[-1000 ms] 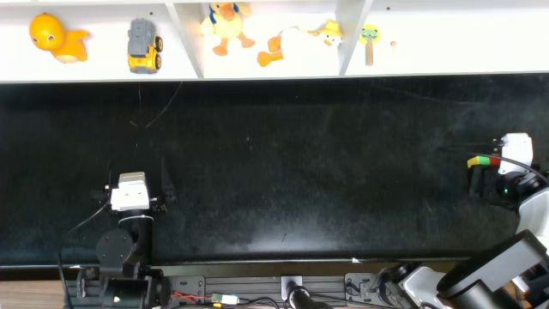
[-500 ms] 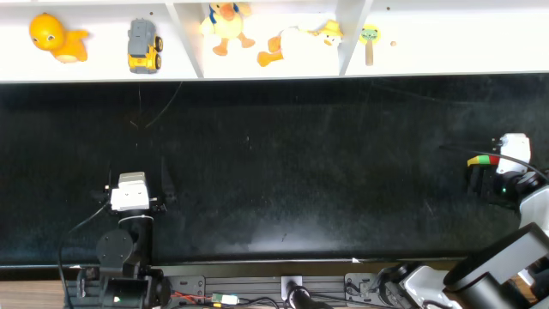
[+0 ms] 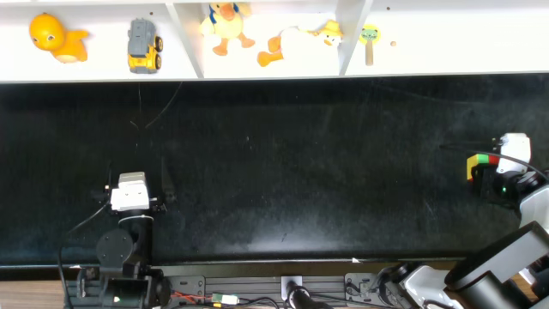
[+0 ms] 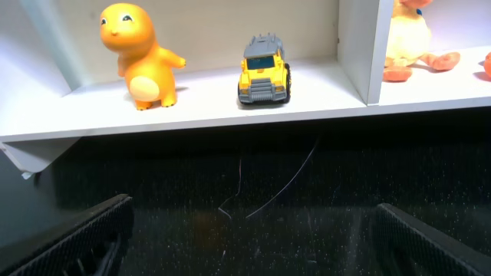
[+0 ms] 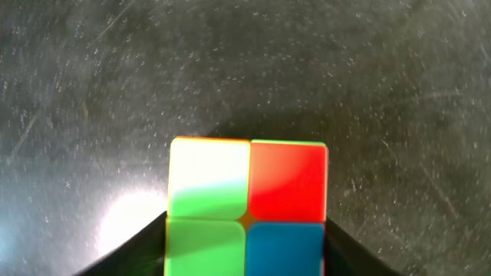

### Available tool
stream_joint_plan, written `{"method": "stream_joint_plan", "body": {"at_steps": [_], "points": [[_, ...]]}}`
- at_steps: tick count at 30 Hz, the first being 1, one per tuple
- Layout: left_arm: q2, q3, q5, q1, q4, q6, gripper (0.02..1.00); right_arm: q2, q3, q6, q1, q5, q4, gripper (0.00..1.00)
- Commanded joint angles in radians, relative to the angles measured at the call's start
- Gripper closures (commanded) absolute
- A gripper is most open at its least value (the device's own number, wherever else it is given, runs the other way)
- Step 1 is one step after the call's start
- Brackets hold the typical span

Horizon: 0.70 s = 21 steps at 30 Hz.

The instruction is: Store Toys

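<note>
A multicoloured cube (image 5: 247,205) with green, red and blue squares sits between the fingers of my right gripper (image 5: 245,230), which is shut on it. This is at the far right of the black table (image 3: 283,163), where the cube (image 3: 477,165) pokes out from the right gripper (image 3: 491,174). My left gripper (image 4: 249,230) is open and holds nothing. It is raised well above the table at the front left (image 3: 132,184) and faces the white shelf (image 4: 199,107).
The shelf (image 3: 274,69) runs along the back. In its compartments are an orange figure (image 3: 57,37), a yellow truck (image 3: 142,45), two plush ducks (image 3: 228,24) (image 3: 296,41) and a small green toy (image 3: 370,36). Dividers (image 3: 187,34) separate the compartments.
The cube at the right gripper has shifted slightly and shows more of its yellow side in the top view. The left arm has not moved.
</note>
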State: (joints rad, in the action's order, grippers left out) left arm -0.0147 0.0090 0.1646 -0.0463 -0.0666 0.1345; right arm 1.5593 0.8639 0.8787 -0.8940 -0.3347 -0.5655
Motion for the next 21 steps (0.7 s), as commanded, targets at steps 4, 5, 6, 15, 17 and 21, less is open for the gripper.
{"method": "stream_joint_plan", "body": {"at_steps": [4,5,6,15,17,21], "points": [[0.012,-0.001,-0.006,-0.005,-0.003,0.015,0.020,0.004,-0.002,-0.012,0.003,-0.016,0.002,0.579],[0.012,-0.001,-0.006,-0.005,-0.003,0.015,0.020,0.003,-0.002,-0.012,0.003,-0.016,0.002,0.581],[0.012,-0.001,-0.006,-0.005,-0.003,0.015,0.020,0.002,-0.002,-0.012,0.003,-0.016,0.002,0.586],[0.012,-0.001,-0.006,-0.005,-0.003,0.015,0.020,-0.096,-0.002,-0.053,0.004,-0.045,0.002,0.669],[0.012,-0.001,-0.006,-0.005,-0.003,0.015,0.020,-0.131,-0.002,-0.064,0.005,-0.060,0.002,0.669],[0.012,-0.001,-0.006,-0.005,-0.003,0.015,0.020,-0.190,0.006,-0.078,0.012,-0.076,0.002,0.665]]}}
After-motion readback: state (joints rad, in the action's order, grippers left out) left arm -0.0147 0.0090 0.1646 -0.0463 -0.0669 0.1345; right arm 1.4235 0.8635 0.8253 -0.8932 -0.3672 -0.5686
